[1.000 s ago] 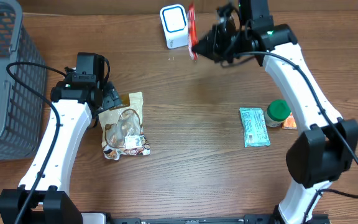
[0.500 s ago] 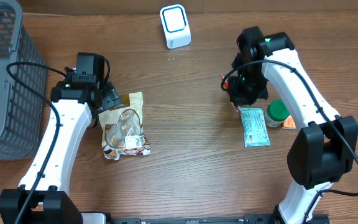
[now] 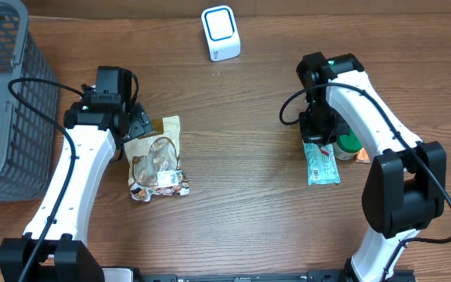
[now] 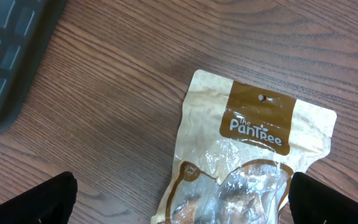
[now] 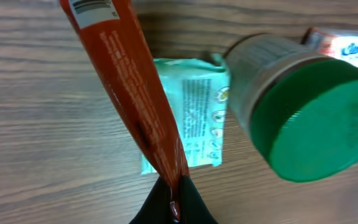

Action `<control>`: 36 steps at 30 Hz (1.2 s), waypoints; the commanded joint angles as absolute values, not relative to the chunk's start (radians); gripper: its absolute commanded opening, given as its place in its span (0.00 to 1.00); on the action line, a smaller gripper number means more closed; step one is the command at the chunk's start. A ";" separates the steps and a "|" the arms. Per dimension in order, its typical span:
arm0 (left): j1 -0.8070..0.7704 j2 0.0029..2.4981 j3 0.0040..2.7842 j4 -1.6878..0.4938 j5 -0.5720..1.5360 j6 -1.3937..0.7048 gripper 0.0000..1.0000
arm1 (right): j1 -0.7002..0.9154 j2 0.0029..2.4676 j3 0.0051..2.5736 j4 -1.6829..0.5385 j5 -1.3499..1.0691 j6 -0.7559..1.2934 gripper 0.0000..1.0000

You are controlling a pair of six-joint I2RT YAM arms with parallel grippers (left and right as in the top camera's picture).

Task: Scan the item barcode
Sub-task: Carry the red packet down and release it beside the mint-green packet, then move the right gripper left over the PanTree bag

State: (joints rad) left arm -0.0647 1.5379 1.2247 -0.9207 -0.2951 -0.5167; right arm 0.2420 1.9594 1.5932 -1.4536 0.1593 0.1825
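My right gripper [image 5: 174,205] is shut on the end of a red-orange packet [image 5: 132,93], which runs up and left from the jaws with a barcode label [image 5: 92,5] at its far end. The overhead view shows this gripper [image 3: 317,127] low over the teal packet [image 3: 320,160], with the red packet hidden under the arm. The white scanner [image 3: 220,33] stands at the back of the table. My left gripper [image 4: 182,199] is open, its fingers [image 4: 51,198] well above the table, over the edge of a tan snack bag [image 4: 253,149] that lies flat.
A green-lidded jar [image 3: 351,139] stands right of the teal packet, with a small orange-and-white packet [image 3: 364,157] beside it. A grey mesh basket [image 3: 6,102] fills the far left. The snack bag [image 3: 156,158] lies left of centre.
My right arm has swung from beside the scanner at the back down to the teal packet and jar, carrying the red packet. The left arm has not moved.
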 commanded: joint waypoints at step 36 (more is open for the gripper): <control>-0.066 1.518 1.242 -0.923 -0.295 -0.509 1.00 | 0.266 1.938 1.480 -1.212 -0.186 0.215 0.25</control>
State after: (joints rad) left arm -0.0647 1.5379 1.2247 -0.9207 -0.2955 -0.5163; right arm 0.2455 1.9594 1.4826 -1.2526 0.0204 0.2089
